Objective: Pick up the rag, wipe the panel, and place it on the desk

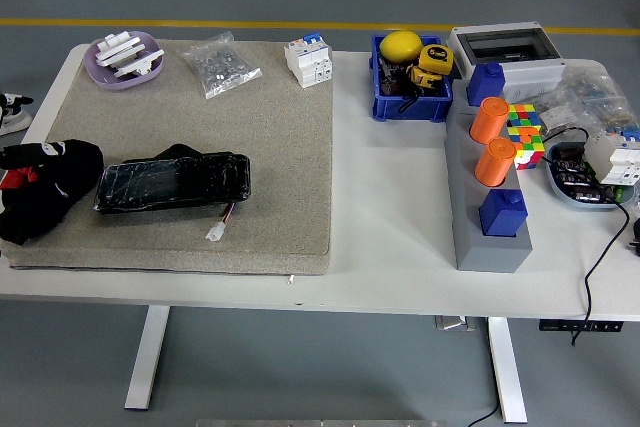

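Head view, left hand (18, 169): a small black and white part shows at the picture's left edge, beyond the rag's far-left corner, and a long black finger with white marks reaches in over the rag's far-left part.
Left hand grip: cannot tell; it is cut off by the edge.
Right hand: out of view.
Rag (55, 197): a black, bunched heap on the left end of the mat, reaching away from the hand toward the panel.
Panel (172, 182): a black, glossy, long slab lying flat on the mat, just beyond the rag on the side away from the hand; its left end touches or slightly overlaps the rag.
Panel lead (220, 225): short wires with a white plug come out of the panel's near right corner.
Mat (270, 147): grey-beige, covers the left half of the white table (390, 227).
Along the mat's back edge: purple dish (125, 59) with white parts, clear bag of small parts (218, 65), white circuit breaker (308, 60).
Well apart, on the right half: blue bin (408, 97) with yellow items, and a grey block (485, 237) carrying orange cylinders and blue pieces.
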{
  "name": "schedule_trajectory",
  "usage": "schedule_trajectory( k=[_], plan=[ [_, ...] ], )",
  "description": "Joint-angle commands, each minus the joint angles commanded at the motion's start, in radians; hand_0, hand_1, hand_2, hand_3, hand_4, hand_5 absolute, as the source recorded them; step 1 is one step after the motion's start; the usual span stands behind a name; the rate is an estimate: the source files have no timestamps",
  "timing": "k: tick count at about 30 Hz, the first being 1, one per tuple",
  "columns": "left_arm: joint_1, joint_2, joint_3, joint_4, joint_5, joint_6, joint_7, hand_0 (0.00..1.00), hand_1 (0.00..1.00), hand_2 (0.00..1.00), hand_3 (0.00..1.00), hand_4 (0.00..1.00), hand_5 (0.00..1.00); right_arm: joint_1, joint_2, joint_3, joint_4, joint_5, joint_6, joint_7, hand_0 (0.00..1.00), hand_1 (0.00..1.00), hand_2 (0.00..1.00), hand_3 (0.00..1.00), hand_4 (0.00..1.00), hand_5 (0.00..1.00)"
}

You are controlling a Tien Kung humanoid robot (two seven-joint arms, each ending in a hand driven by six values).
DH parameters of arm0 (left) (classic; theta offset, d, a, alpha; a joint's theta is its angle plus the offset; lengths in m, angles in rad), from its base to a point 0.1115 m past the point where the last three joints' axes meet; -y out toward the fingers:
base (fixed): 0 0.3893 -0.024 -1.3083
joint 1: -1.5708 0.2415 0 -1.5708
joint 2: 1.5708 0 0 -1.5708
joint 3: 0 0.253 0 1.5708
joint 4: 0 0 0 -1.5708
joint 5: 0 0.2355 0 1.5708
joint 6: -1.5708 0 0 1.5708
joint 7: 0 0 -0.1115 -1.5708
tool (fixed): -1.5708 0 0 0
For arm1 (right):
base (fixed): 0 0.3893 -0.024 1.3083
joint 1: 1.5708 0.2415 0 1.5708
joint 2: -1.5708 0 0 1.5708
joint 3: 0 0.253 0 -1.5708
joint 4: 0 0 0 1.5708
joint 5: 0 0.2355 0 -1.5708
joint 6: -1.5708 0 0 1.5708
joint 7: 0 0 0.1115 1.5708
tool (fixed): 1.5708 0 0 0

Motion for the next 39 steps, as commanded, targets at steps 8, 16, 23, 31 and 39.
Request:
schedule_trajectory(
  k=[8,16,23,31,39],
  plan=[
    [0.004,-0.046,-0.064,-0.049,-0.187,0.05,-0.076,0.763,0.839,0.816,0.781,0.998,0.475,-0.016,0.011,0.008,-0.001,0.0,0.011,-0.003,0.734,0.494,0.649,0.598,0.998,0.591],
    [0.007,-0.108,-0.084,-0.056,-0.239,0.052,-0.104,0.767,0.844,0.814,0.777,0.998,0.47,-0.05,0.032,0.032,-0.009,0.005,0.024,-0.003,0.735,0.494,0.649,0.598,0.998,0.591],
    [0.016,-0.163,-0.116,-0.058,-0.269,0.052,-0.113,0.776,0.843,0.812,0.772,0.998,0.468,-0.068,0.046,0.039,-0.015,0.008,0.035,-0.005,0.734,0.494,0.649,0.599,0.998,0.592],
    [0.029,-0.185,-0.127,-0.063,-0.32,0.049,-0.133,0.787,0.844,0.809,0.77,0.998,0.466,-0.072,0.052,0.046,-0.019,0.008,0.039,-0.008,0.735,0.494,0.65,0.597,0.998,0.592],
    [0.039,-0.195,-0.129,-0.059,-0.383,0.041,-0.203,0.794,0.843,0.808,0.767,0.998,0.467,-0.07,0.057,0.048,-0.019,0.006,0.04,-0.01,0.735,0.494,0.65,0.597,0.998,0.593]
  ],
)
